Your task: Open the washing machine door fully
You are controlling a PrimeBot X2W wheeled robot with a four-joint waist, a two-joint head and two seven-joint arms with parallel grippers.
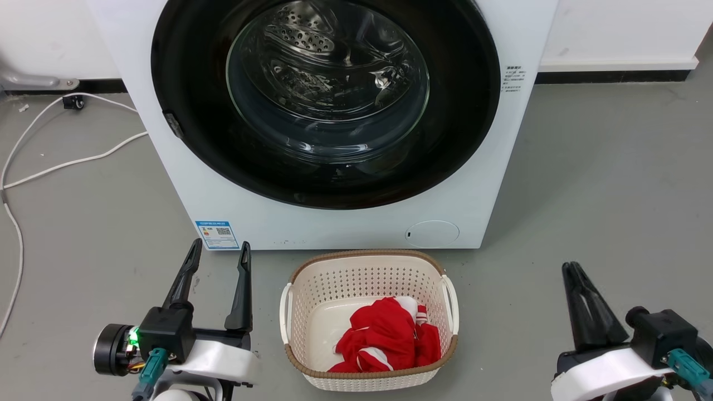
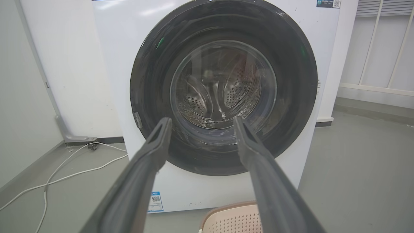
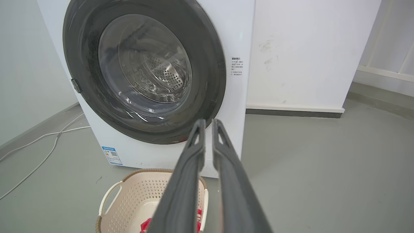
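Observation:
The washing machine (image 1: 334,228) is a white front-loader straight ahead on the grey floor. Its washing machine door (image 1: 184,83), a round glossy black ring around a clear glass bowl, lies flat against the machine's front, with the steel drum visible through the glass. A small grey latch tab (image 1: 174,125) sits on the door's left rim. My left gripper (image 1: 220,245) is open at the lower left, short of the machine's bottom left corner and touching nothing; in the left wrist view the left gripper (image 2: 202,120) frames the door (image 2: 152,81). My right gripper (image 1: 572,267) is shut and empty at the lower right, aimed past the door (image 3: 84,48).
A cream perforated basket (image 1: 367,262) holding a red and white cloth (image 1: 390,334) stands on the floor directly before the machine, between my arms. A white cable (image 1: 67,161) trails over the floor at the left. White walls stand behind and beside the machine.

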